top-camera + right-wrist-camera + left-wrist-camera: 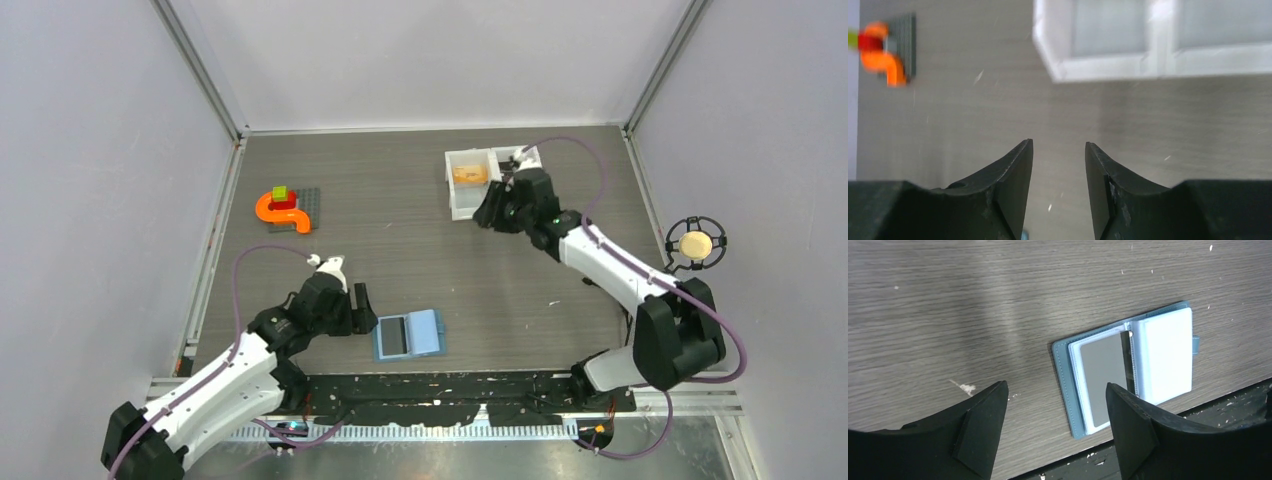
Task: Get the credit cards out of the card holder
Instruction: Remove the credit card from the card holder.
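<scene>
The light-blue card holder [424, 332] lies open near the table's front edge. A dark card [393, 337] sits in its left pocket. In the left wrist view the card holder [1168, 352] shows that card [1105, 375] as a grey sheet under a clear sleeve. My left gripper [362, 308] hovers just left of it, open and empty [1055, 390]. An orange-yellow card [468, 174] lies in the left compartment of the white tray [462, 208]. My right gripper [490, 212] is at the tray's near side, open with nothing between its fingers [1058, 145].
An orange curved toy [275, 210] with red and green bricks sits on a grey baseplate [308, 200] at the back left, also seen as the orange toy [883, 57]. A round wooden piece in a black ring [696, 243] hangs at the right. The white tray [1108, 70] stands ahead of the right fingers.
</scene>
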Controlling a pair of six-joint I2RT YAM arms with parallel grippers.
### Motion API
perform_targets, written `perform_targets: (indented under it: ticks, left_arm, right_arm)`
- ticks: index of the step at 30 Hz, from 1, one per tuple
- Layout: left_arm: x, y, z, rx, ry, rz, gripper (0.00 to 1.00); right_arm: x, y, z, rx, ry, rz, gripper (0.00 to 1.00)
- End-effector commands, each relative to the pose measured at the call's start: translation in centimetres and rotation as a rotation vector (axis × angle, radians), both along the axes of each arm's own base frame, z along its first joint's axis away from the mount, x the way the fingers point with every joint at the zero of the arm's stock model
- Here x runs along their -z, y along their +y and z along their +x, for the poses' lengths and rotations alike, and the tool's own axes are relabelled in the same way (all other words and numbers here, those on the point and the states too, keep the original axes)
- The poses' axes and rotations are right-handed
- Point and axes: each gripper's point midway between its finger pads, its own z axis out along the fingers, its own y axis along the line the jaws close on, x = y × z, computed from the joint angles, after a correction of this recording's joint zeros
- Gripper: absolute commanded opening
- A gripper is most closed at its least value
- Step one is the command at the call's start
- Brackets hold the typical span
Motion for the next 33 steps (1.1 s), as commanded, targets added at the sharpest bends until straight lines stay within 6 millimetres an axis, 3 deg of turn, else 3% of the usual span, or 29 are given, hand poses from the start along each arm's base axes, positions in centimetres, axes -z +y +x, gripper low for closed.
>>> perform_targets:
  ticks: [1,3,7,15,24,33]
  left_arm:
    - [-0.5,-2.4,1.3,-0.034,-0.029,-0.158,0.72]
    - [0.0,-2.1,1.1,-0.060,-0.022,-0.164,0.72]
    - [0.0,-1.9,1.0,-0.073,-0.052,-0.197,0.71]
    - [-0.4,-4.2,0.2,0.011,-0.058,-0.341,0.55]
    - [1.3,-5.3,-0.4,0.036,0.011,-0.373,0.30]
    - [3.5,-4.6,-1.0,0.011,0.078,-0.317,0.24]
  right_arm:
    - [0.6,5.8,-6.1,-0.235,-0.014,0.023,0.50]
    - [1.4,9.3,-10.0,-0.333,-0.003,0.040,0.50]
    - [2.8,13.5,-15.0,-0.446,0.045,0.147,0.50]
    - [3.7,18.2,-20.1,-0.612,0.103,0.267,0.41]
    - [5.9,20.1,-22.4,-0.655,0.192,0.318,0.37]
    - [9.7,20.3,-23.2,-0.644,0.299,0.274,0.36]
